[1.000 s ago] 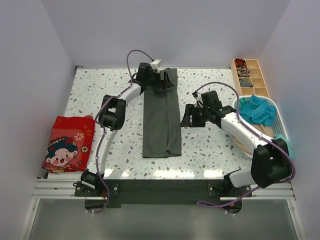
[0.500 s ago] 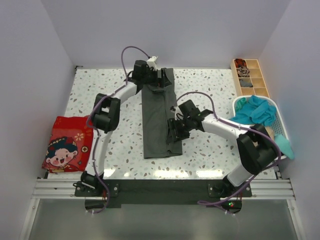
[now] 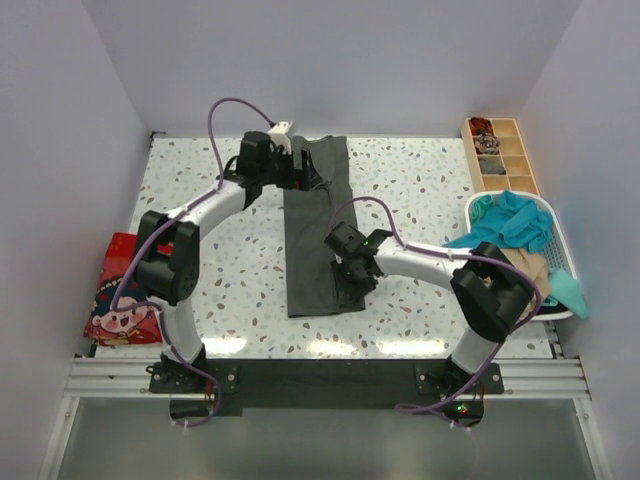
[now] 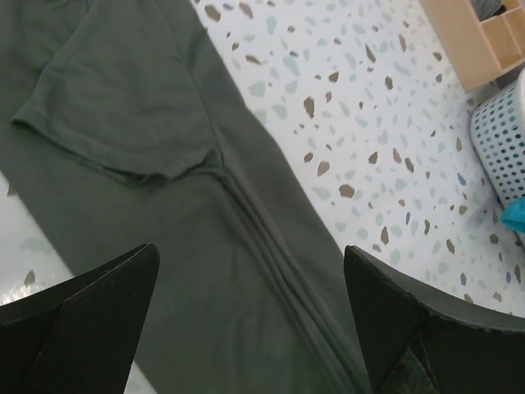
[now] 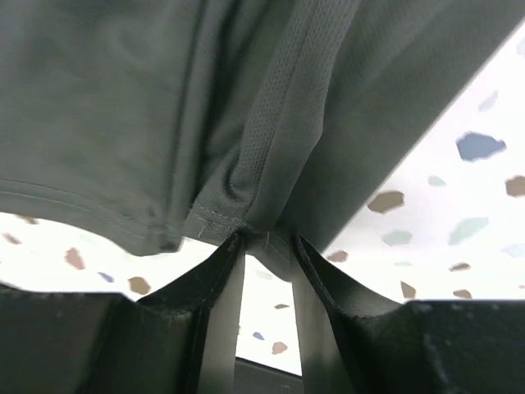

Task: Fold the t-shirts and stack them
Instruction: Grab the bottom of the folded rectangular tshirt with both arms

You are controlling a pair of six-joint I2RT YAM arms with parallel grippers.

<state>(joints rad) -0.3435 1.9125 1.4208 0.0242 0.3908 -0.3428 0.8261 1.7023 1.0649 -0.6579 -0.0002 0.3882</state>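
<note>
one done: the red cartoon-face t-shirt (image 3: 120, 305) lies folded at 9 o'clock. the plain dark grey-green t-shirt (image 3: 318, 225) is a long strip at centre; your right gripper (image 5: 267, 246) pinches its 6 o'clock hem, your left gripper (image 3: 300, 170) gapes wide over its 12 o'clock end. the teal t-shirt (image 3: 510, 218) and tan t-shirt (image 3: 525, 265) wait unfolded in the white plastic basket (image 3: 541, 203) at 3 o'clock.

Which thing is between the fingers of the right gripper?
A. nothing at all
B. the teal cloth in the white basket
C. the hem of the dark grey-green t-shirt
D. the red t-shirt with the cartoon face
C: in the right wrist view, the right gripper pinches a bunched fold at the hem of the dark grey-green t-shirt.
</note>
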